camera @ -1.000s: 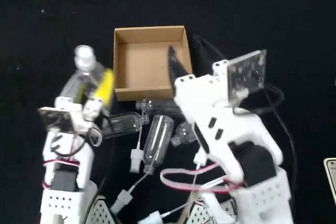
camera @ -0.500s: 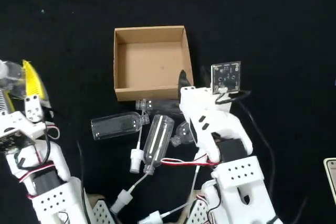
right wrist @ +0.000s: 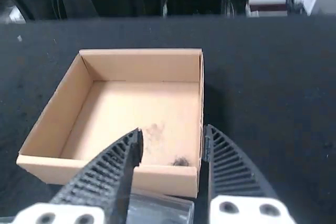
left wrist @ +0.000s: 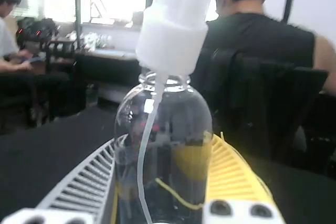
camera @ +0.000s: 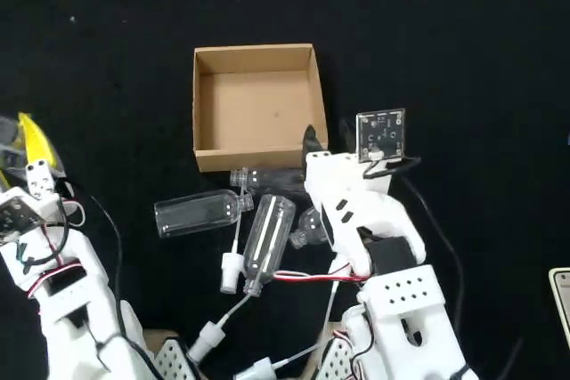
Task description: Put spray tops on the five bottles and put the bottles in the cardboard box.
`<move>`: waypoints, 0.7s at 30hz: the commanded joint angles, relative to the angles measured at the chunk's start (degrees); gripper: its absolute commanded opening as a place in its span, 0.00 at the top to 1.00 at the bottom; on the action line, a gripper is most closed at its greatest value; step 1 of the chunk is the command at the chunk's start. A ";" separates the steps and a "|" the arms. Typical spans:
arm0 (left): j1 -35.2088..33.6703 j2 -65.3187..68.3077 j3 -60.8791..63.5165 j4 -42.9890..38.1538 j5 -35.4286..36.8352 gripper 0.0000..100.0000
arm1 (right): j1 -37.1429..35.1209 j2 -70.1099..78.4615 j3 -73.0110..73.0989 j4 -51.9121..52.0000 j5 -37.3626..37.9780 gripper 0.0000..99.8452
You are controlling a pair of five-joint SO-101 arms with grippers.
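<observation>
Clear plastic bottle, white spray top resting on its neck, is clamped in the left claw. That claw has swung away from the brown cardboard box to the left edge of the black table, so boxing looks postponed. Right claw, jaws apart, has drawn back to the box's front wall, above loose bottles.

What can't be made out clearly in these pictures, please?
- Left wrist view: the upper edge cuts the spray top on the held bottle; its seating is unclear.
- High view: the right arm hides most of a small bottle.
- High view: the lower edge cuts a loose spray top.
- Right wrist view: the lower edge cuts the clear bottle between the fingers.
</observation>
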 commanded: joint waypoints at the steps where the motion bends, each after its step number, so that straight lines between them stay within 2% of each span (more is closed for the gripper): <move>1: -3.12 11.52 -5.49 -4.92 -0.44 0.95 | 0.62 -1.54 -0.48 -1.85 -0.26 0.83; 17: -14.29 38.24 -17.36 -5.71 -0.44 0.95 | 0.70 -1.54 0.48 -4.31 -0.26 0.83; 21: -15.69 44.48 -16.57 -17.23 -0.35 0.95 | 0.70 -1.54 0.48 -4.31 -0.26 0.83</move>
